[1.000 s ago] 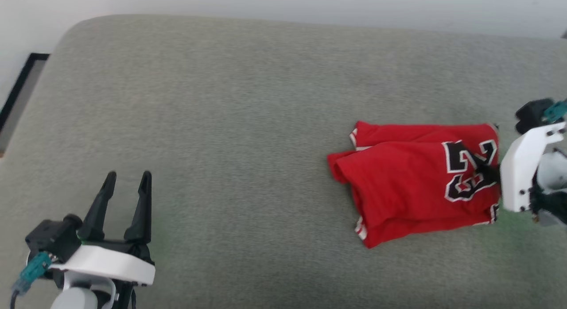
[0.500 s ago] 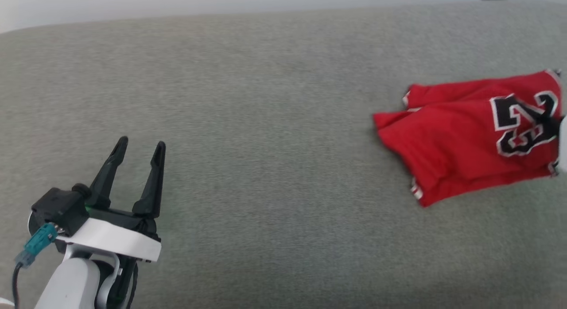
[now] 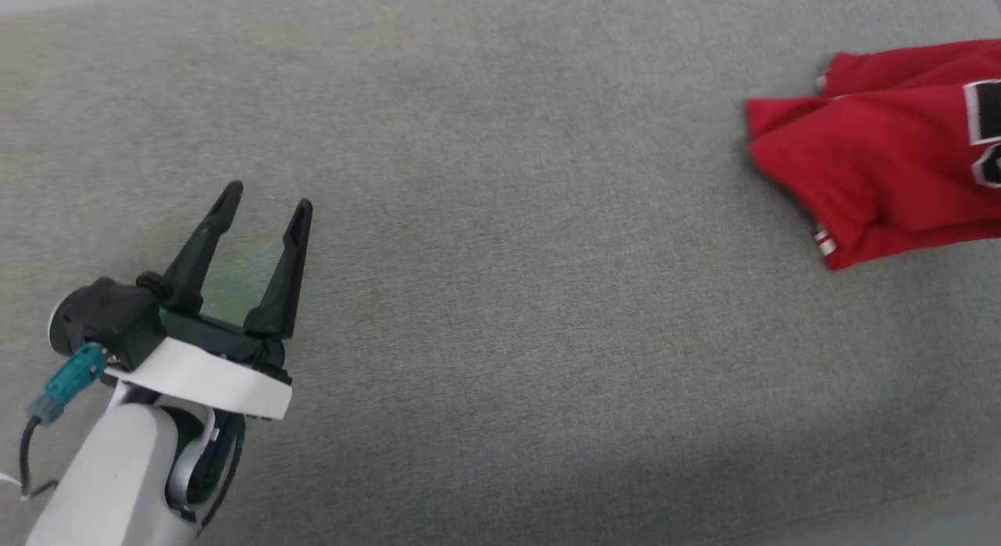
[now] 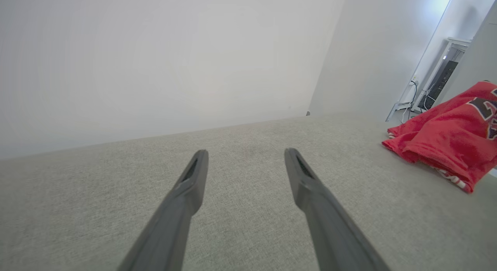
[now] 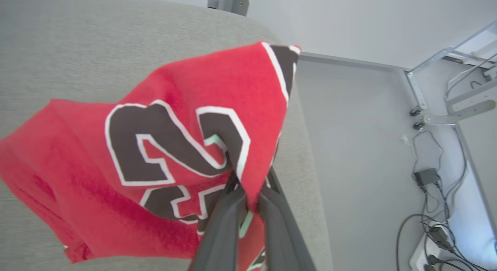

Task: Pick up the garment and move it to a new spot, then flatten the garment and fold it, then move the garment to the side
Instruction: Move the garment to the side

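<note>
Fingers (image 5: 221, 224) of my right gripper (image 5: 250, 189) are pressed together on a pinch of the shirt (image 5: 217, 77), right at the black number. My left gripper (image 3: 267, 202) hangs spread and empty over the grey cushion (image 3: 500, 296), well apart from the shirt.

A second ago the whole folded shirt lay in the head view. Now that view has swung, so part of the shift is the camera. Even so, the shirt (image 3: 876, 155) sits farther from my left gripper than it did, and its fold looks unbroken. I judge I am dragging it to the side, the last step, with folding already done.

From the head, the shirt's right part and most of the number run off the frame's edge. From my left wrist (image 4: 245, 154), the shirt (image 4: 446, 139) is also clipped at the right. Past my right fingers, the pinched corner rises near the cushion's end, with the floor (image 5: 349, 146) beyond. I cannot tell whether I hold every layer.
</note>
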You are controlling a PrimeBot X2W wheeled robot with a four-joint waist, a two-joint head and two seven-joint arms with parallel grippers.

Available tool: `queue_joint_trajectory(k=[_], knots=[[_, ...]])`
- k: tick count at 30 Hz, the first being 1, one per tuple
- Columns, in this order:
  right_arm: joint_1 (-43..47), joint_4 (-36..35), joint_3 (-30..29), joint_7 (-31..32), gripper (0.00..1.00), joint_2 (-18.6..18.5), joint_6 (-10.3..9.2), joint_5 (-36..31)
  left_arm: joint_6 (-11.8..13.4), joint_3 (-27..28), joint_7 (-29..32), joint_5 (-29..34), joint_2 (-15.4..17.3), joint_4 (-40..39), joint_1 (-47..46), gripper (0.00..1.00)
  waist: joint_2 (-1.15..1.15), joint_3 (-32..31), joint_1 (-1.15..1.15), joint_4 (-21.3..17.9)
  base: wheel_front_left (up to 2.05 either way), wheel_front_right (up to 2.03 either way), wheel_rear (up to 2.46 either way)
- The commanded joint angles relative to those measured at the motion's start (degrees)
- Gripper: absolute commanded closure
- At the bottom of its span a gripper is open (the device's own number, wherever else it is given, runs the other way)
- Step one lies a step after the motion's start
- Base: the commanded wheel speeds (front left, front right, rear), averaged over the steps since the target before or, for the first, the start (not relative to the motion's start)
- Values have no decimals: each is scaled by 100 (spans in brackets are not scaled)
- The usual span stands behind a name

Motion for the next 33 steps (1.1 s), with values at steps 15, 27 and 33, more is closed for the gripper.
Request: queue_joint_trajectory(k=[15, 27, 33], knots=[[-859, 1684, -184, -1559, 100, -20, -4, -1487, -19, -442, -28, -79, 252, -30, -690, 0, 0, 687, 0, -91, 0, 0, 0], [-1537, 3007, -435, -2058, 57, 517, -3, -2055, -19, -505, -28, -148, 307, 4, -881, 0, 0, 842, 0, 106, 0, 0, 0], [-1695, 3274, -326, -2155, 0, 501, -3, -2005, -20, -343, -28, -165, 309, -47, -710, 0, 0, 762, 0, 65, 0, 0, 0]])
